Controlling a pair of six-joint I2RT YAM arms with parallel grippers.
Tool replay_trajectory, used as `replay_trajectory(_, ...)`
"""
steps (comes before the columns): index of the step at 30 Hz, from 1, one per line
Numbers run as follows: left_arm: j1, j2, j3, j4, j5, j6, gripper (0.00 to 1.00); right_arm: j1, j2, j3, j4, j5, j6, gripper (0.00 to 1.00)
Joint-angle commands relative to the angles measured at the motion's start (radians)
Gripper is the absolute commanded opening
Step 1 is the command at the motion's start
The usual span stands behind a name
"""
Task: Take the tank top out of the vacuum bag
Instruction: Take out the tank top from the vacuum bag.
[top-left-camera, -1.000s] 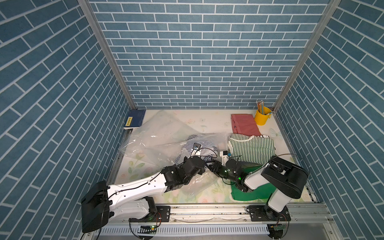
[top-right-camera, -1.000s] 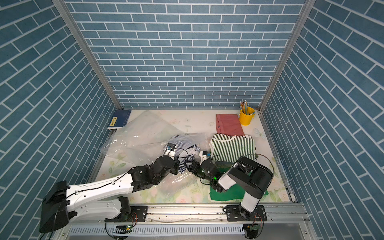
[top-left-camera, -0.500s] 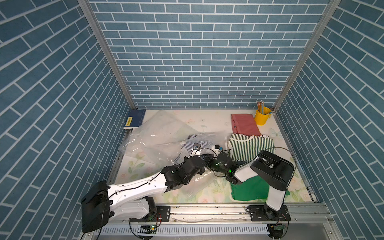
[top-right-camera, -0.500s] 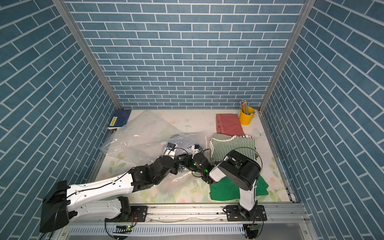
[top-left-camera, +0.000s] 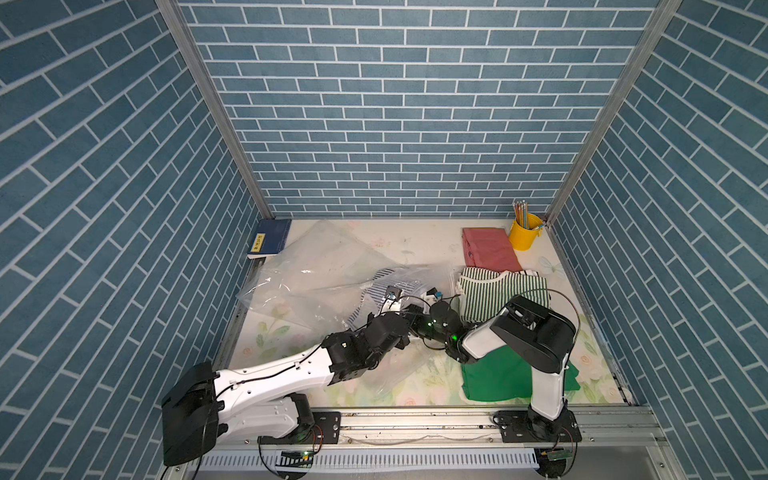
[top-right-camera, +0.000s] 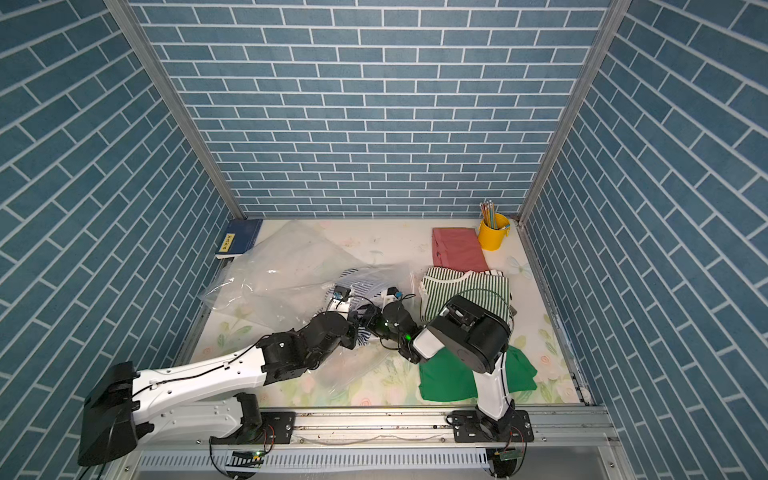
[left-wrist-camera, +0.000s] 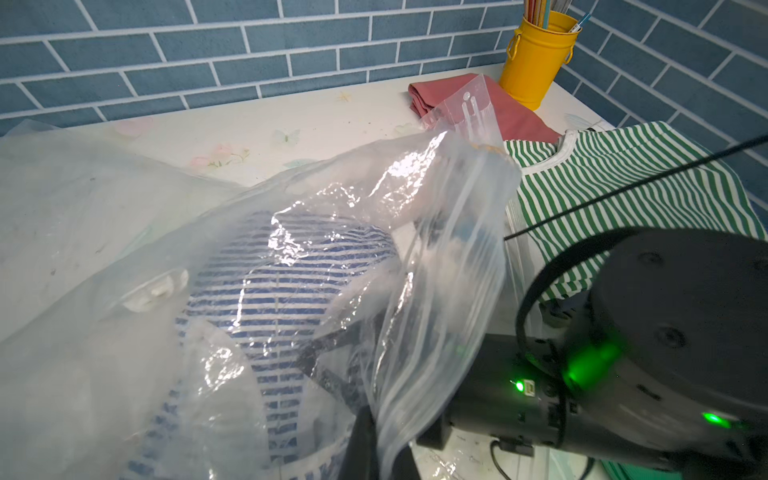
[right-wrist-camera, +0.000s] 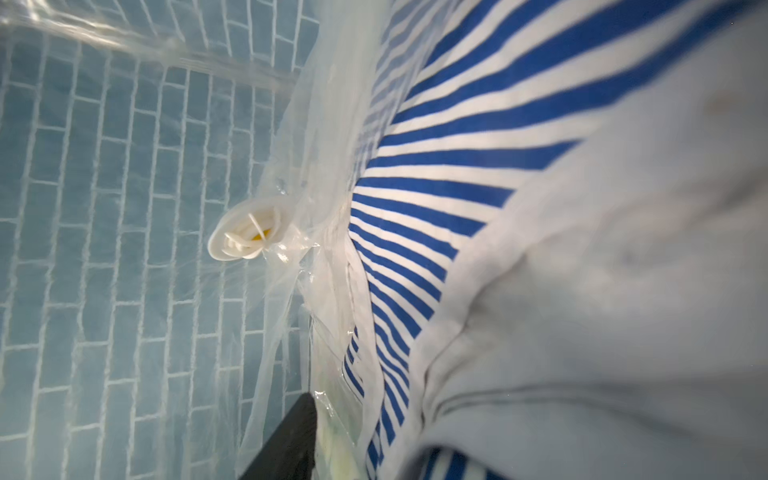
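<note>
**Hazards.** The left gripper (left-wrist-camera: 369, 436) is clamped on the mouth edge of the vacuum bag (left-wrist-camera: 436, 249). If that thin, slick film slips free, we expect the bag to travel with the garment. The tank top (left-wrist-camera: 270, 286) lies inside the bag, near its mouth, mid-table. The right gripper (right-wrist-camera: 365, 449) is inside the bag against the fabric. We cannot tell whether its jaws are apart or closed on cloth. A shallow pinch could drop the top, and a careless one could catch film as well.

**Materials.**
- Bag: clear, glossy, crinkled, with a round white valve (right-wrist-camera: 249, 237).
- Tank top: soft knit, blue-and-white stripes, white binding, bunched.
</note>
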Motion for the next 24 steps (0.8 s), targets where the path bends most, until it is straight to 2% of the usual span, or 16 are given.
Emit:
replay_trajectory(1,0.000,-0.030,-0.023,0.000,-0.017,0.000,0.00,-0.012,0.039,0.077,-0.071,-0.029,-0.081,0.52)
replay_trajectory(3,0.000,-0.032,-0.026,0.006,-0.017,0.000,0.00,-0.022,0.060,0.098,-0.098,-0.029,-0.096,0.50)
replay_trajectory(4,-0.001,-0.031,-0.025,0.009,-0.017,-0.001,0.00,-0.030,0.066,0.098,-0.095,-0.029,-0.098,0.46)
replay_trajectory(5,-0.001,-0.027,-0.026,0.011,-0.017,-0.002,0.00,-0.037,0.070,0.094,-0.093,-0.032,-0.099,0.38)
replay_trajectory(7,0.000,-0.019,-0.022,0.011,-0.016,0.000,0.00,-0.050,0.059,0.078,-0.076,-0.041,-0.106,0.10)
replay_trajectory(8,-0.001,-0.012,-0.019,0.009,-0.018,0.000,0.00,-0.054,0.049,0.070,-0.069,-0.047,-0.113,0.02)
replay_trajectory(14,0.004,0.035,0.002,-0.023,-0.071,-0.023,0.00,-0.050,-0.089,0.041,-0.172,-0.055,-0.220,0.00)
replay_trajectory(24,0.057,0.095,0.040,-0.093,-0.109,-0.080,0.00,-0.029,-0.351,-0.110,-0.263,0.025,-0.220,0.00)
